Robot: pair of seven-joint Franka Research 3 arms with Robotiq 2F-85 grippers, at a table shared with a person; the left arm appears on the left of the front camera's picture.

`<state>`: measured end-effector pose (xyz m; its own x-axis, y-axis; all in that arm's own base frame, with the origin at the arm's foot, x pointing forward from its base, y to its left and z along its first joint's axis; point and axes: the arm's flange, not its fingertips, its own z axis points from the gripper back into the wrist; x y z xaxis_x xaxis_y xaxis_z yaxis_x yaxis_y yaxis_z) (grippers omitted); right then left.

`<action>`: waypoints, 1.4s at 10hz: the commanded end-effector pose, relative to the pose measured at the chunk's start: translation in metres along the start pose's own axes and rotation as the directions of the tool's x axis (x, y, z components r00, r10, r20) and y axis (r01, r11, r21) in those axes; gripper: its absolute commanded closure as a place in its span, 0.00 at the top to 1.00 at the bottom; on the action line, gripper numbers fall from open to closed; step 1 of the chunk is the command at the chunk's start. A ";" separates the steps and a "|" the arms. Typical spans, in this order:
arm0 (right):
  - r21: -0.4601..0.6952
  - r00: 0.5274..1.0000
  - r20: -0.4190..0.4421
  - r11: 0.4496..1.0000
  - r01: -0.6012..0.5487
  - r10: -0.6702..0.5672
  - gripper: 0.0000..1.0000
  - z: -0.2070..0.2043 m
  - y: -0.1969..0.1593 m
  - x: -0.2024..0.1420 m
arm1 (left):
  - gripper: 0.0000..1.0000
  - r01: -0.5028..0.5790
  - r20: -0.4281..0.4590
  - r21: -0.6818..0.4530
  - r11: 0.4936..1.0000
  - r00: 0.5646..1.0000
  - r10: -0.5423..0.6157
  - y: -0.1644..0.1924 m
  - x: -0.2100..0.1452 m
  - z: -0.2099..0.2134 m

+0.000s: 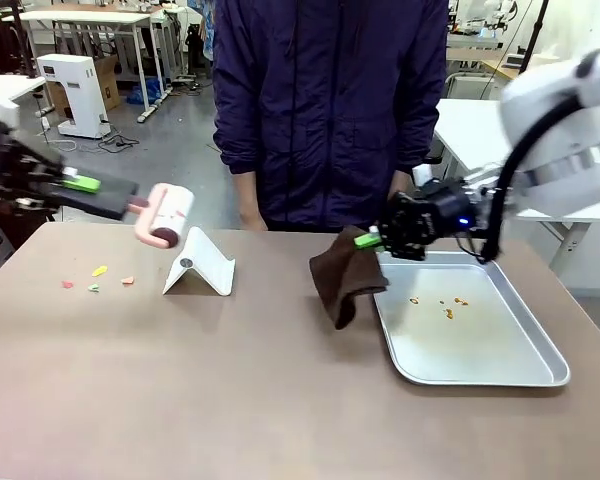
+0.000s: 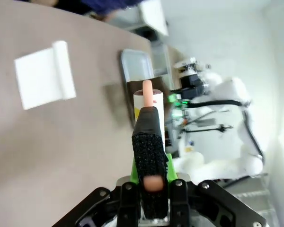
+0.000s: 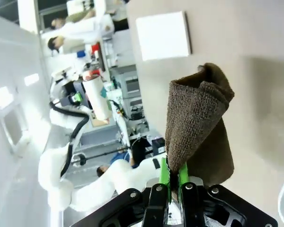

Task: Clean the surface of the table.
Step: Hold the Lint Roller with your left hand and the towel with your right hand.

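The taupe-brown table (image 1: 230,400) carries a few small coloured scraps (image 1: 97,278) near its far left. Above them, my left gripper (image 1: 112,196) is shut on the black handle of a lint roller (image 1: 166,215), whose white roll is held off the surface. In the left wrist view the roller (image 2: 149,98) sticks straight out from the gripper (image 2: 151,168). My right gripper (image 1: 372,240) is shut on a brown cloth (image 1: 344,281), which hangs above the table beside the tray. In the right wrist view the cloth (image 3: 199,123) rises from the gripper (image 3: 173,182).
A metal tray (image 1: 510,365) with several orange crumbs lies at the right. A white folded stand (image 1: 202,266) sits left of centre, under the roller. A person in a dark jacket (image 1: 330,100) stands at the far edge, hands down at the sides.
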<state>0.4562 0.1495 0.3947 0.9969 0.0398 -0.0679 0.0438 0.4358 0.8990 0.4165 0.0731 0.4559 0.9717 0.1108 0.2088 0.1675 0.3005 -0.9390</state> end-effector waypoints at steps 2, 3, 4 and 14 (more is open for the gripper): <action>0.030 0.975 0.210 0.997 -0.075 0.067 0.00 0.083 -0.016 -0.080 | 0.00 0.038 0.097 -0.200 0.979 0.995 -0.019 0.025 -0.033 0.065; 0.064 0.967 0.250 0.996 -0.068 0.050 0.00 0.114 -0.023 -0.093 | 0.00 0.038 0.134 -0.208 0.977 0.991 -0.010 0.031 -0.041 0.081; 0.086 0.960 0.277 0.995 -0.051 0.026 0.00 0.140 -0.029 -0.102 | 0.00 0.034 0.149 -0.203 0.979 0.989 -0.003 0.040 -0.046 0.098; 0.294 0.812 0.560 0.956 -0.009 -0.165 0.00 0.267 -0.150 -0.137 | 0.00 -0.170 0.413 -0.156 0.973 0.884 0.221 0.129 -0.103 0.223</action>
<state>0.3215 -0.1761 0.3894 0.8498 -0.5270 -0.0047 0.0923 0.1400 0.9858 0.3032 0.3126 0.3744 0.8193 0.5696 0.0663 -0.0031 0.1200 -0.9928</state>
